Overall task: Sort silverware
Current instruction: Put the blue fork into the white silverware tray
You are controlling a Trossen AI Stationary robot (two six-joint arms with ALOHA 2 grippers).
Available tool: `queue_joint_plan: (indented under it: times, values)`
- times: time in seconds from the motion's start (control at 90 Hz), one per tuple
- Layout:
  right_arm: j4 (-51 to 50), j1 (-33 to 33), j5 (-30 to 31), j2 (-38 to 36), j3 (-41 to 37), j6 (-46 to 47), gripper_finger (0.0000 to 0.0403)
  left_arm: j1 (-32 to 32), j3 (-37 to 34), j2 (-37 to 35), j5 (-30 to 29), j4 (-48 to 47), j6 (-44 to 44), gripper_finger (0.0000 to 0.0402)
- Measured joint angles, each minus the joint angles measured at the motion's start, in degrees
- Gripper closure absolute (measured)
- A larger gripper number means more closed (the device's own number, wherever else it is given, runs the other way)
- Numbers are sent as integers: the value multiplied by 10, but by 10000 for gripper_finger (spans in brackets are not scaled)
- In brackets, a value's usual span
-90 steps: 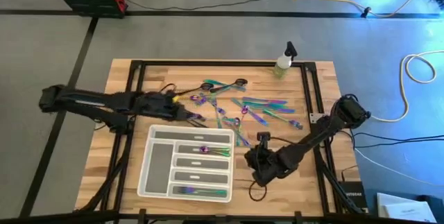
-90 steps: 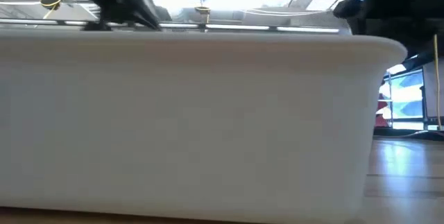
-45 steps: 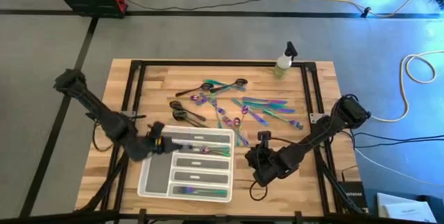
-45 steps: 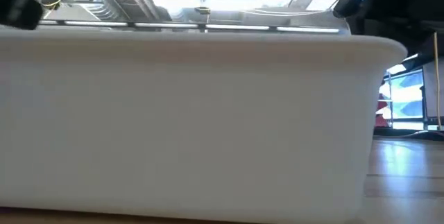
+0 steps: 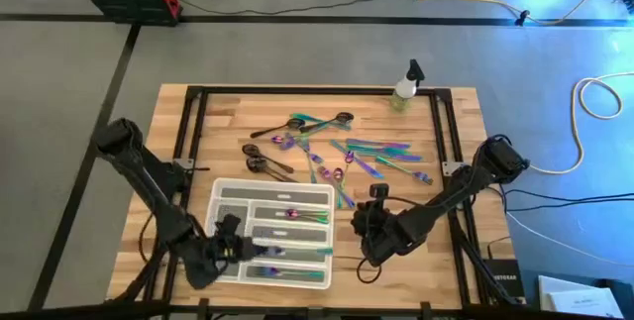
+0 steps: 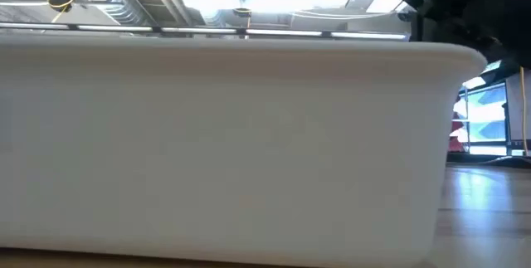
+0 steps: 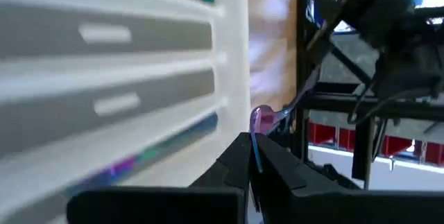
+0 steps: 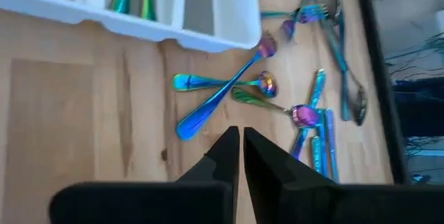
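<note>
Fork (image 7: 262,121) pinched in left fingers (image 5: 230,246), over the tray (image 5: 213,201) at lower left; right fingers (image 8: 241,156) closed, empty.

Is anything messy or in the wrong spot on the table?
Yes. Many pieces of silverware lie scattered at odd angles on the table, outside the tray. The left gripper holds a small fork over the tray.

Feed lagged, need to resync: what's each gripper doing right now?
Left gripper: shut on a small iridescent fork, over the tray.
Right gripper: shut, empty, beside the tray.
</note>
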Motion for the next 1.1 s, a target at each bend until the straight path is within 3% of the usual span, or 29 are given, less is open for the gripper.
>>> queue_joint_plan:
  times: [0.189,0.433,0.856,1.1]
  values:
    - [-26,0,19,0,0,1,398,-9,76,65,0,-49,-26,401]
    - [-23,1,1,0,0,23,398,-33,133,124,5,-112,-97,401]
    - [56,2,-23,0,0,29,398,-30,139,140,51,-124,-104,402]
    - [51,2,-28,0,0,34,398,-27,139,140,76,-140,-101,402]
